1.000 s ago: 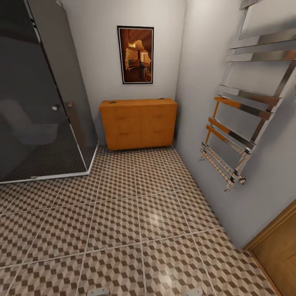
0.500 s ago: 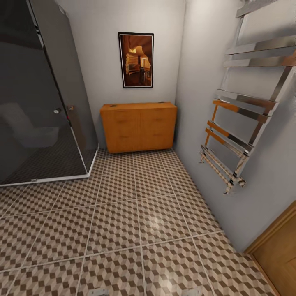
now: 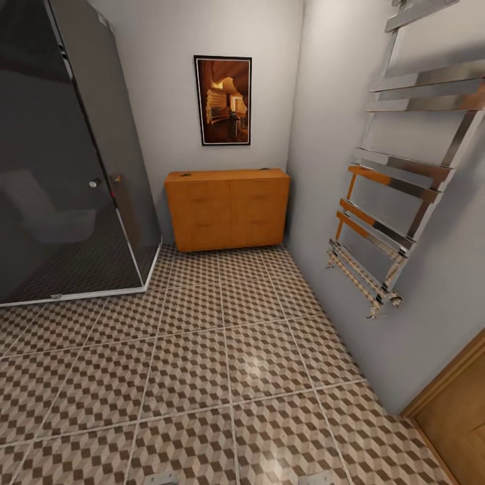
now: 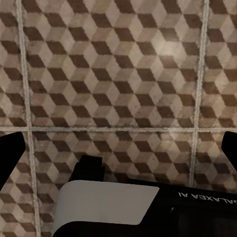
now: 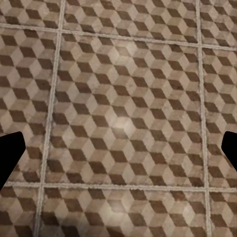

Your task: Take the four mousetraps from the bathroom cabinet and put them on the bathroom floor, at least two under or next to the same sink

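Cabinet (image 3: 228, 209) dead ahead against far wall, well apart from robot — drawers shut, mousetraps seen on top. Patterned bathroom floor (image 3: 202, 350) between. Both grippers hang over tiles, fingertips spread wide, holding nothing. Neither arm nearer; long front faces robot squarely.

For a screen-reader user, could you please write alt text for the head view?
An orange-brown wooden cabinet, drawers shut, stands against the far wall on a cube-patterned tile floor. A dark glass shower enclosure is at left, a chrome towel rail at right, a framed picture above.
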You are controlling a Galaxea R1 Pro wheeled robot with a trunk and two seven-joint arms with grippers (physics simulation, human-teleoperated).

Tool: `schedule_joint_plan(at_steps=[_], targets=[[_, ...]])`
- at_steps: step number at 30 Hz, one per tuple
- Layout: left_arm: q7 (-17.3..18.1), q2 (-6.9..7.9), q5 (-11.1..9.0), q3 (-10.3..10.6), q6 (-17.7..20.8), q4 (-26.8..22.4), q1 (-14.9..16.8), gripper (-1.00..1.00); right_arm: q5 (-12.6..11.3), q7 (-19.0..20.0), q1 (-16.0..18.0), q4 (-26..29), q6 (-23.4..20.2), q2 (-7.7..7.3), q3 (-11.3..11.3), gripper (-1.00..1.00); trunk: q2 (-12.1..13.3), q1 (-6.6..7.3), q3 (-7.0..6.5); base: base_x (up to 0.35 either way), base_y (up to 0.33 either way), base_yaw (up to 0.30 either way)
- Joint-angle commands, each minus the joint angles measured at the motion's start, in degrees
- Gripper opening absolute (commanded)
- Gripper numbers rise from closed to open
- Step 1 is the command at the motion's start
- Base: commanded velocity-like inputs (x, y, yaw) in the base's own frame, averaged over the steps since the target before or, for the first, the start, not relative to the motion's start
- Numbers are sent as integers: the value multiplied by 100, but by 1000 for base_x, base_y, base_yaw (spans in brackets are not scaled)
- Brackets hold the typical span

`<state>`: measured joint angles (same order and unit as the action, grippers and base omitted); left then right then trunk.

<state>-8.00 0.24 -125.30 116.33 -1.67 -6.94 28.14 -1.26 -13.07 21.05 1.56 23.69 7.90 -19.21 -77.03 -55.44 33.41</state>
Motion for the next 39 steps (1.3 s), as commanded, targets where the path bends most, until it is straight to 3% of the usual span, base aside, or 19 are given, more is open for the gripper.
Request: schedule_joint_plan(at_steps=[1, 13, 39], targets=[[-33, 3, -38, 48, -18, -18, 7, 100, -15, -36, 4, -7, 5, 2, -47, 100, -3, 0, 5, 0, 0, 0], [-18, 5, -38, 48, -9, -11, 7, 100, 10, -32, -5, -7, 38, 21, -47, 100, -3, 0, 4, 17, 0, 0], [-17, 2, -38, 48, -9, -9, 7, 100, 21, -29, -22, -7, 39, 27, -49, 100, -3, 0, 4, 318, 0, 0]])
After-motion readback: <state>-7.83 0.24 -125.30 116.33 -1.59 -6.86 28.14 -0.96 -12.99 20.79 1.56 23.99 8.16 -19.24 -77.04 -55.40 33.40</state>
